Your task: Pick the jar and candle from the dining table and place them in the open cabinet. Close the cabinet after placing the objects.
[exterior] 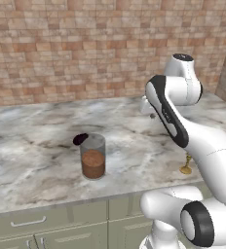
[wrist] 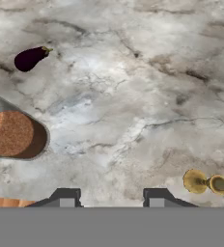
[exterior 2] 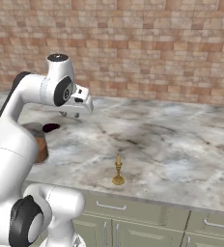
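Tabletop (exterior: 37, 146), marbled grey-white slab, is running wide under a brick wall (exterior: 85, 48), with sage-green drawers (exterior 2: 133, 212) and silver handles below its front edge. White arm (exterior: 202, 141) is arching up over the slab, wrist bent forward and downward.

Jar (exterior: 93, 156) is standing upright on the tabletop, clear glass, brown powder filling about the lower half; in the hand view it is sitting at the left edge (wrist: 15, 135). Pincer (exterior 2: 69, 115) is hanging above bare marble, apart from everything; its two dark tips (wrist: 65, 197) are standing well apart with nothing between them, so the jaws are open and holding nothing.

Dark purple oval thing (exterior: 80, 139) is lying just behind the jar, close to touching it from the left base view; the hand view shows a gap between them (wrist: 31, 58).

Candle (exterior 2: 118, 170), small gold stick on a round base, is standing upright near the front edge, well apart from the jar, to the arm's right.
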{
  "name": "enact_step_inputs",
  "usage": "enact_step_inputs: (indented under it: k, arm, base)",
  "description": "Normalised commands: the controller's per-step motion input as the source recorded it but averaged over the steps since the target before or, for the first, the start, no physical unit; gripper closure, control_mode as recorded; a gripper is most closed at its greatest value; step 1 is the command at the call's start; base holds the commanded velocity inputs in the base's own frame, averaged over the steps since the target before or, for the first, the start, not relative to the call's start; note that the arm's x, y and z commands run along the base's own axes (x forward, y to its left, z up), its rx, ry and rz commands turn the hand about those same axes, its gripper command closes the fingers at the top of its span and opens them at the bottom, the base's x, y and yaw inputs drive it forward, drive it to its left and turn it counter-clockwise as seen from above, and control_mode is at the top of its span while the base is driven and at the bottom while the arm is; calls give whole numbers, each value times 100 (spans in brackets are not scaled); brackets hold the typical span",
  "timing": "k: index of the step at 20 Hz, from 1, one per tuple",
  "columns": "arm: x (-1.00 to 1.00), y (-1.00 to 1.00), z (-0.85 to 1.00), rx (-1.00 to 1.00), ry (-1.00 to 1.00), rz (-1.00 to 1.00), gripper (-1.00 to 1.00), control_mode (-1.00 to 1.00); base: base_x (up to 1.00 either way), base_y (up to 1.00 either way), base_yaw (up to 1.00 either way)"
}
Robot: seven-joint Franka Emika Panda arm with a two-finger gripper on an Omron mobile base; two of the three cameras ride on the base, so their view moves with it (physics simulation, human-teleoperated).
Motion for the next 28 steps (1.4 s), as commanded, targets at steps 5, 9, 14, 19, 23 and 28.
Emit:
enact_step_inputs:
  k: [5, 9, 14, 19, 23, 28]
  arm:
    - [-2, 0, -17, 2, -2, 0, -100, -100]
    - [-13, 0, -45, 10, -1, 0, -100, -100]
    - [-2, 5, -44, 3, 0, 0, -100, -100]
    - [-2, 13, -21, 1, 2, -2, -100, -100]
    - [0, 30, -4, 2, 0, -8, -100, -100]
    - [-1, 28, -1, 7, 0, -18, -100, -100]
  base:
    - [0, 0, 0]
    - [0, 0, 0]
    - [0, 0, 0]
    - [0, 0, 0]
    - [0, 0, 0]
    - [0, 0, 0]
